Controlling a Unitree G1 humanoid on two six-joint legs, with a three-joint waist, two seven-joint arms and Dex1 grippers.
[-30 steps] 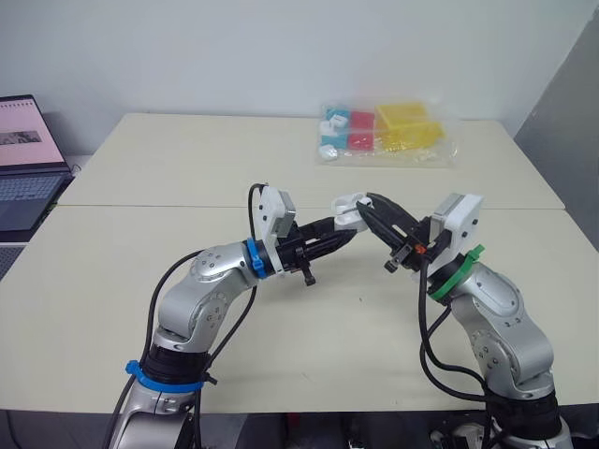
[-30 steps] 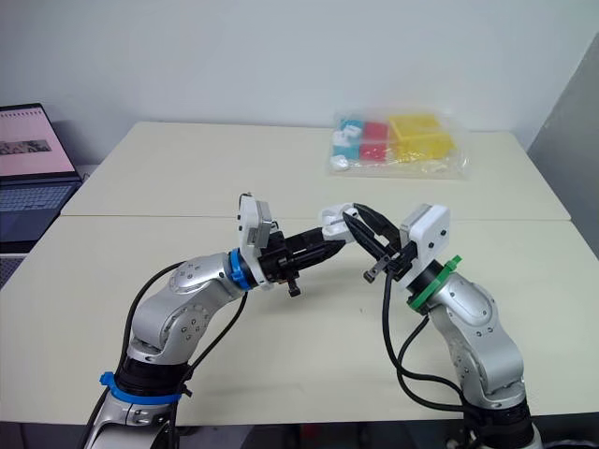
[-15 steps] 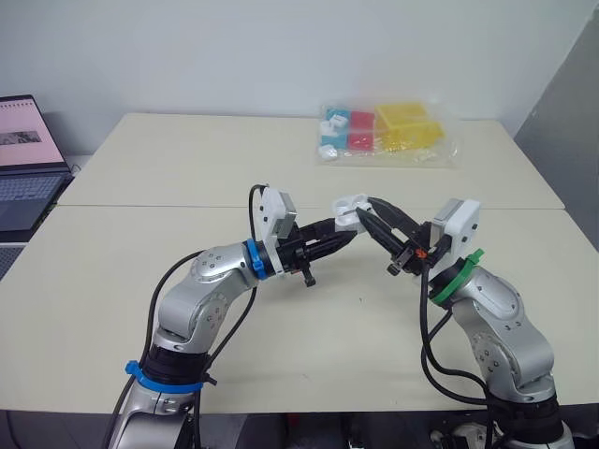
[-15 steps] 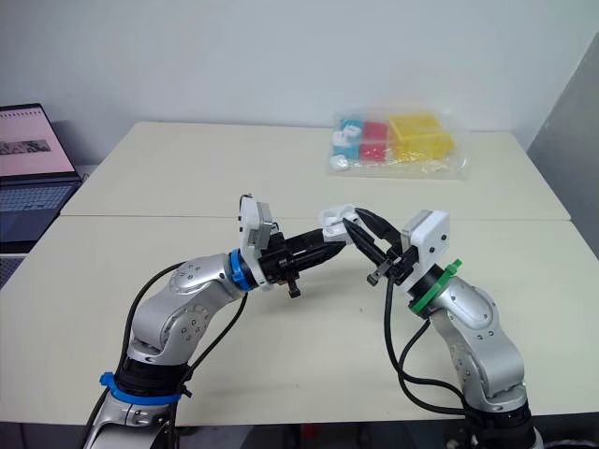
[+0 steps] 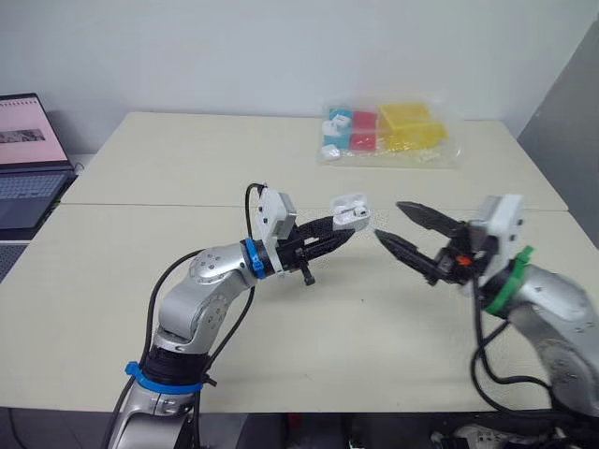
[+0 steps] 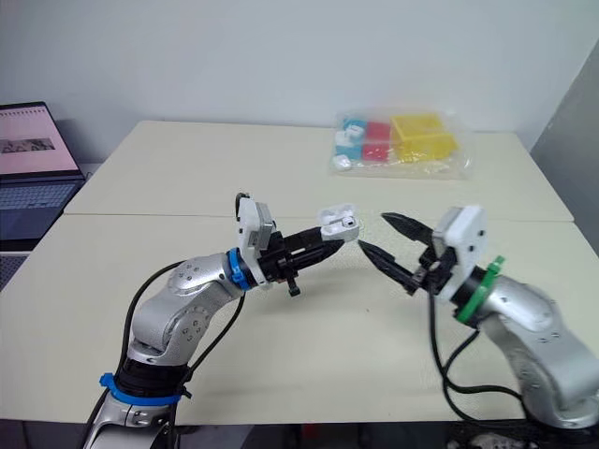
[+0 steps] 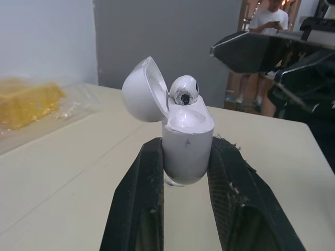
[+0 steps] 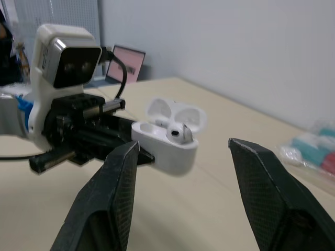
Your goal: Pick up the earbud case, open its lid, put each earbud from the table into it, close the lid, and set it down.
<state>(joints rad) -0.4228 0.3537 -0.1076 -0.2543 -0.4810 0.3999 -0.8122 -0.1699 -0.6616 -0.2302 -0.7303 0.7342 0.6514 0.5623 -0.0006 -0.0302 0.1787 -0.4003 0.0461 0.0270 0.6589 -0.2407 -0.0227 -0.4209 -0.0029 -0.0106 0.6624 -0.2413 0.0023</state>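
One laptop stands well to the left of the earbud case, its screen lit and its body cut off at the edge of the head view. It stands beside the bench.

One left hand reaches in from the left of the case and pinches the case's lower body between its two fingers, holding it off the bench. The single lid stands swung open. One earbud sits in the case, head up. The seat beside it is empty.

One right hand hangs just right of the case, not touching it, its two fingers spread wide with nothing between them.

One clear bag lies beyond the case and to its right, well apart. It holds blue, red and yellow boxes, and the plastic blurs their count.

One person stands far behind the case, partly hidden by the right hand.
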